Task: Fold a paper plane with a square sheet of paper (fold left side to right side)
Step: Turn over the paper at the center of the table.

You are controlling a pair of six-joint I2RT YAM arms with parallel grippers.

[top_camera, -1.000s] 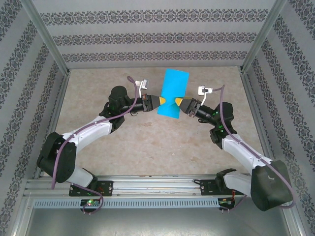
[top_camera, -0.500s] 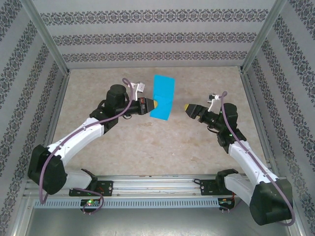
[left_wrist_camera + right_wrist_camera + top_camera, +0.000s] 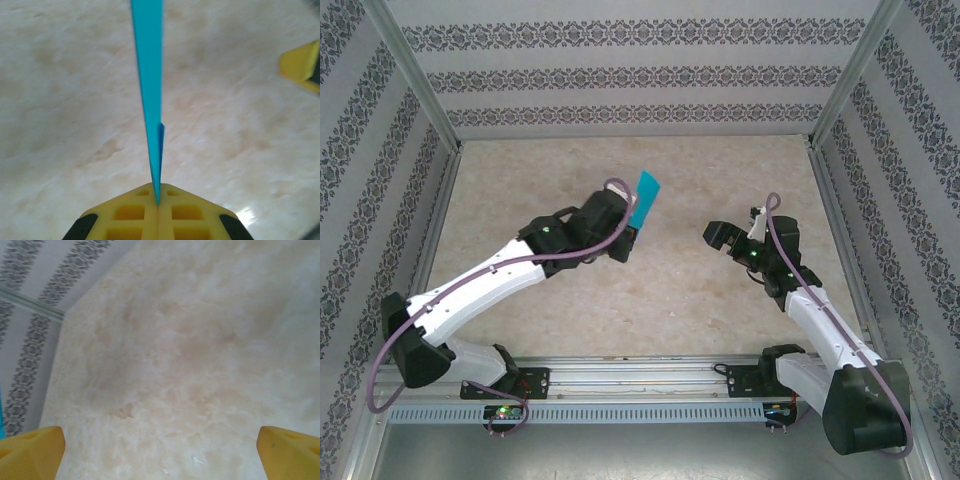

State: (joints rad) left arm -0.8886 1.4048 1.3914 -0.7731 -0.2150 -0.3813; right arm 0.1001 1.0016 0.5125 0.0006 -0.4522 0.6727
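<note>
Paper: you have one teal sheet (image 3: 644, 197), pinched edge-on in your left gripper (image 3: 157, 202); your right gripper (image 3: 160, 446), well right, gapes wide.

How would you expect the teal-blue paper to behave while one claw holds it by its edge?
Probably very light: the teal-blue paper stands straight out of the shut left claw without drooping. Edge-on it looks very thin, so a push would likely bend or crease it.

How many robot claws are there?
2. The left gripper, near the middle of the table, is pinched shut on the teal-blue paper. The right gripper hangs open to its right, holding nothing. None seem hidden.
</note>
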